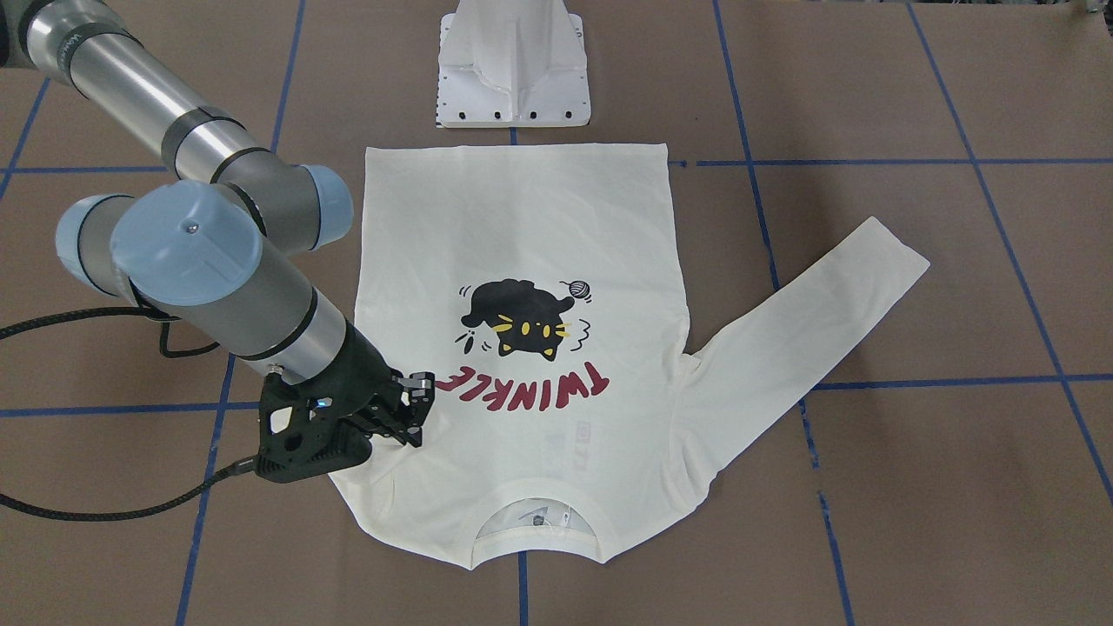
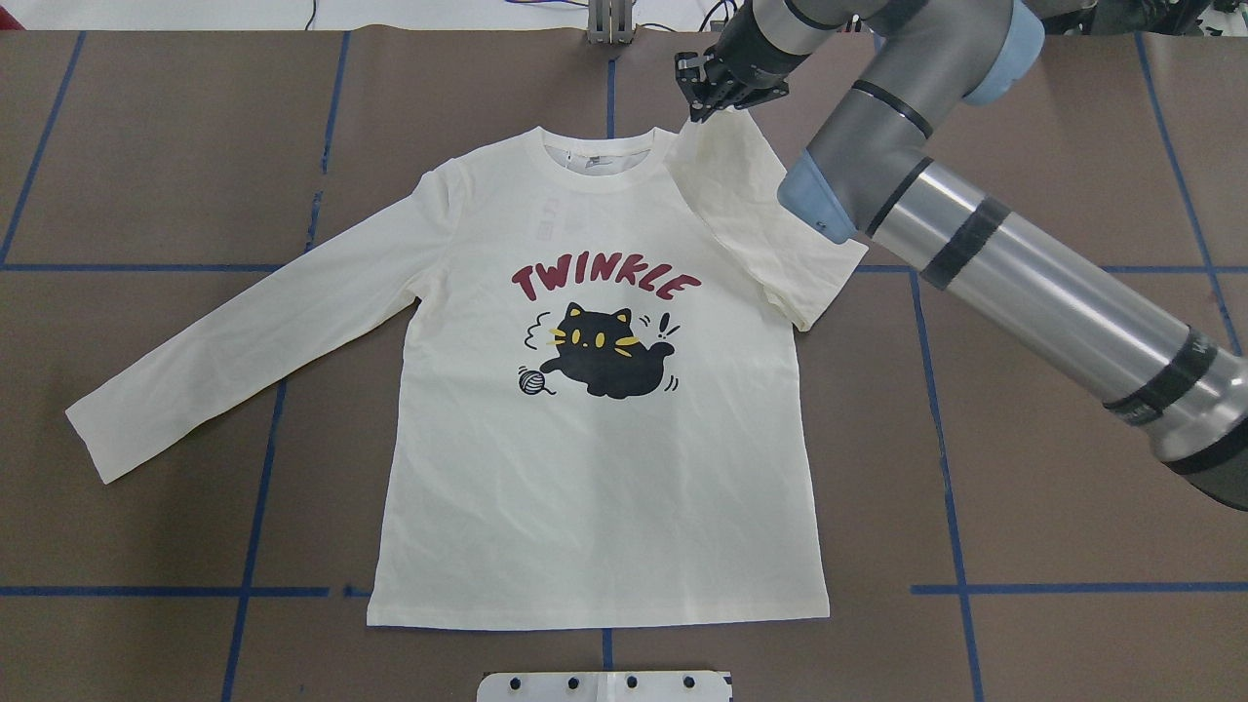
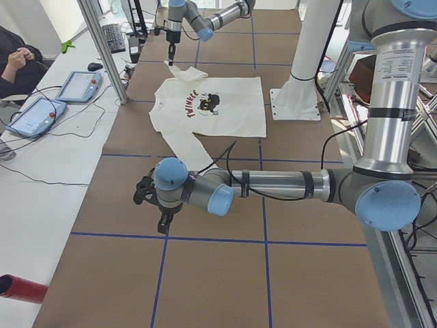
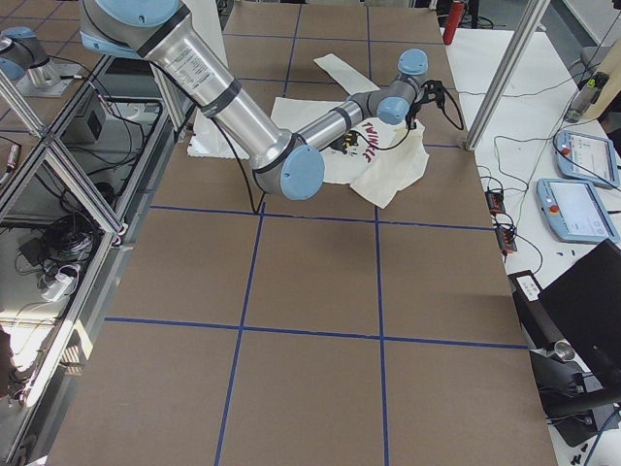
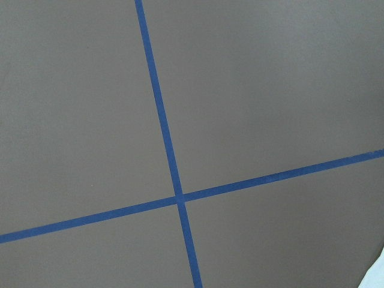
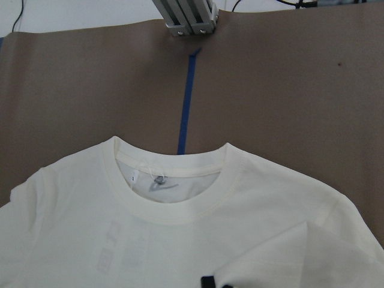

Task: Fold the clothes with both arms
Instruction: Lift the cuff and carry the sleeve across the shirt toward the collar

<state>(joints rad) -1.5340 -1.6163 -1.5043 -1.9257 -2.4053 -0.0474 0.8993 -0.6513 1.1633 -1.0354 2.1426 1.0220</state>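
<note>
The cream T-shirt lies flat on the brown table with the cat print and red "TWINKLE" facing up. Its left sleeve stretches out flat. The other sleeve is folded back up towards the collar, and my right gripper is shut on its end, just above the shoulder. In the right wrist view the black fingertips show at the bottom edge. My left gripper hangs high over bare table, away from the shirt. It shows only in the exterior left view, so I cannot tell its state.
The white pedestal base stands just behind the shirt's hem. Blue tape lines grid the table. An aluminium post stands beyond the collar. A side desk holds tablets, with a seated person there.
</note>
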